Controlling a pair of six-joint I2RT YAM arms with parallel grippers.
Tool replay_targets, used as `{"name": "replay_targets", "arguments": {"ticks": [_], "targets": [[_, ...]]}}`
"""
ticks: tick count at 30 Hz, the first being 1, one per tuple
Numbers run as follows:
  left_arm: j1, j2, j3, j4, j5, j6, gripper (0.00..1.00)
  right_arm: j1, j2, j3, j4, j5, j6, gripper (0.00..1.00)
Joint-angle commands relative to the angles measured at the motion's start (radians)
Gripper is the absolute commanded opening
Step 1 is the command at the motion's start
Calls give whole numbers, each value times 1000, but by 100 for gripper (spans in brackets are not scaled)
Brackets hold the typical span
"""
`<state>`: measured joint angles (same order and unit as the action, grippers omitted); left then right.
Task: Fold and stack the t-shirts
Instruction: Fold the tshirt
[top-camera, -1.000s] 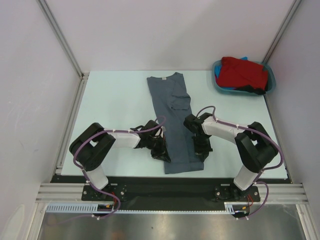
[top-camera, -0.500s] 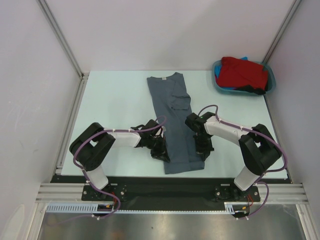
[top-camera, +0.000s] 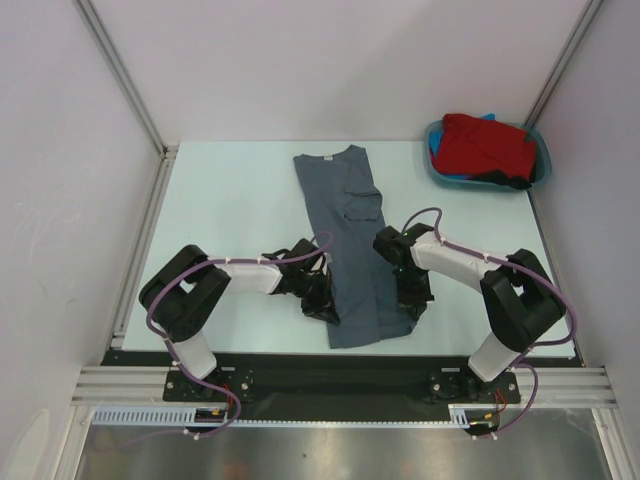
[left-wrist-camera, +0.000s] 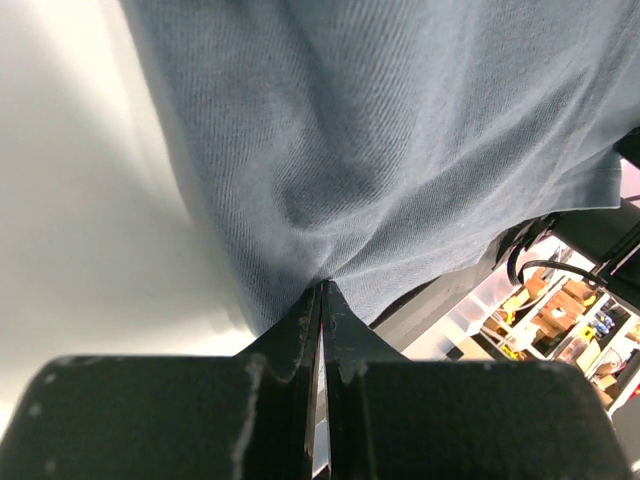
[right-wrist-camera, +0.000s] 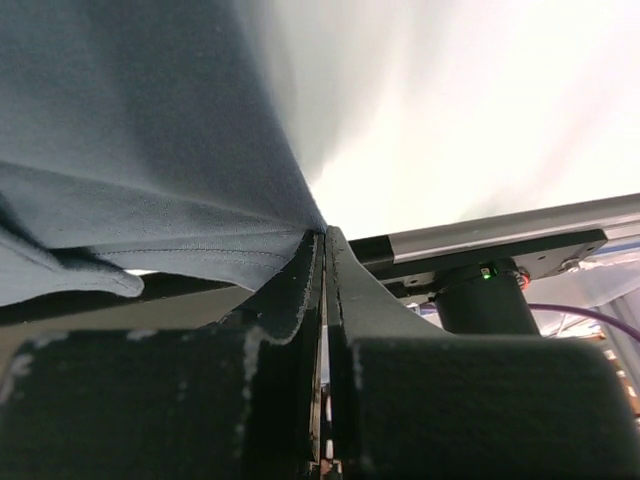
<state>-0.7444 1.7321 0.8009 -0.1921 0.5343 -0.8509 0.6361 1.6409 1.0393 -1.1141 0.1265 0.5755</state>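
Observation:
A slate-grey t-shirt (top-camera: 352, 240) lies as a long folded strip down the middle of the table, collar end far, hem end near. My left gripper (top-camera: 322, 308) is shut on its left edge near the hem, and cloth (left-wrist-camera: 400, 160) bunches at the pinched fingertips (left-wrist-camera: 322, 290). On the right edge near the hem my right gripper (top-camera: 412, 312) is shut on the shirt, with cloth (right-wrist-camera: 130, 140) drawn into its closed tips (right-wrist-camera: 324, 236). A red t-shirt (top-camera: 485, 145) is heaped in the tub, with bits of blue and black cloth under it.
A teal plastic tub (top-camera: 540, 150) stands at the table's far right corner. White walls and metal posts close in the table on three sides. The black base rail (top-camera: 330, 385) runs along the near edge, just below the shirt's hem.
The right gripper has moved a little to the right, away from the shirt's middle, tugging the hem corner with it. The left gripper has barely moved.

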Motion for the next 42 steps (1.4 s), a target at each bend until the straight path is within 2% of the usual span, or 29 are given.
{"name": "replay_targets", "arguments": {"ticks": [1, 9, 11, 12, 15, 18, 19, 21, 24, 31, 38, 42], "targets": [[-6, 18, 18, -49, -57, 47, 6, -24, -44, -22, -98, 94, 43, 0], [-6, 18, 17, -49, -56, 47, 5, -41, -18, -88, -98, 71, 64, 0], [-6, 18, 15, -47, -56, 46, 5, -41, 0, -85, -102, 71, 70, 8], [-6, 17, 15, -47, -53, 46, 5, -42, 19, -81, -111, 73, 73, 8], [-7, 18, 14, -44, -54, 44, 5, -41, 8, -55, -110, 78, 72, 25], [-7, 18, 17, -43, -48, 46, 5, -36, -62, -9, -108, 74, 67, 67], [-7, 18, 18, -44, -45, 46, 4, -36, -87, 19, -107, 82, 61, 74], [-9, 14, 24, -47, -45, 46, 4, -44, -127, 42, -86, 73, 43, 79], [-9, 9, 37, -50, -48, 46, 2, -58, -158, 62, -49, 29, 21, 77], [-12, 18, 73, -61, -43, 50, 1, -52, -55, 47, 25, -76, -19, 67], [-15, 18, 60, -55, -46, 46, 1, -23, -23, 28, 68, -110, -40, 57], [-16, 23, 58, -50, -42, 42, 1, -7, 5, 7, 88, -117, -49, 56]]}}
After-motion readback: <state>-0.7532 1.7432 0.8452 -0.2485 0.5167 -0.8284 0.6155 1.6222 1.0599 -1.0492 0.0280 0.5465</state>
